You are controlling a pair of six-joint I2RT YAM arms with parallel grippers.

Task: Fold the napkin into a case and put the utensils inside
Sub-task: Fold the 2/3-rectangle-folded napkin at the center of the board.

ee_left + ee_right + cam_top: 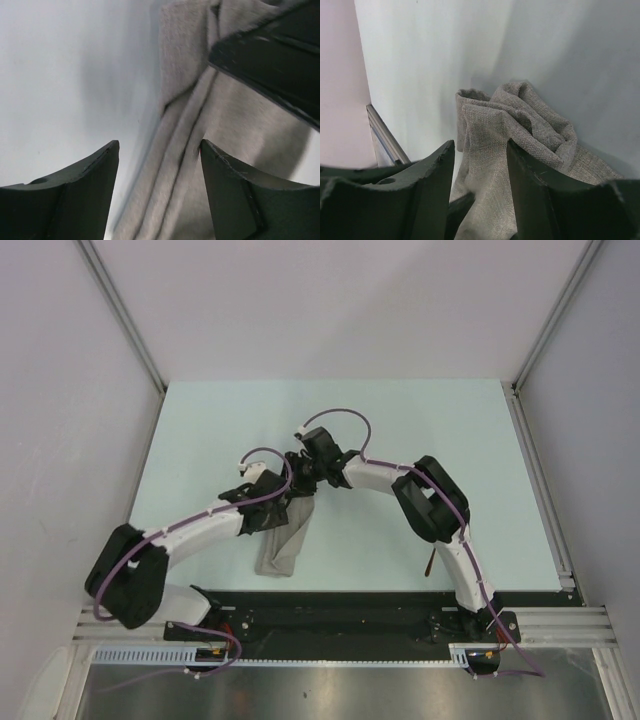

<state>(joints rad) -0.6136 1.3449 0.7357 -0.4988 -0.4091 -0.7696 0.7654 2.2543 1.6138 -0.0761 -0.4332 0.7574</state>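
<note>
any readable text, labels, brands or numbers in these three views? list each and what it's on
None readable in any view.
The napkin is plain cloth, with no print or tag showing.
The left gripper and right gripper show bare black fingers with no markings.
The table is unmarked.
Any labels on the arm bases in the top view are too small to tell.
</note>
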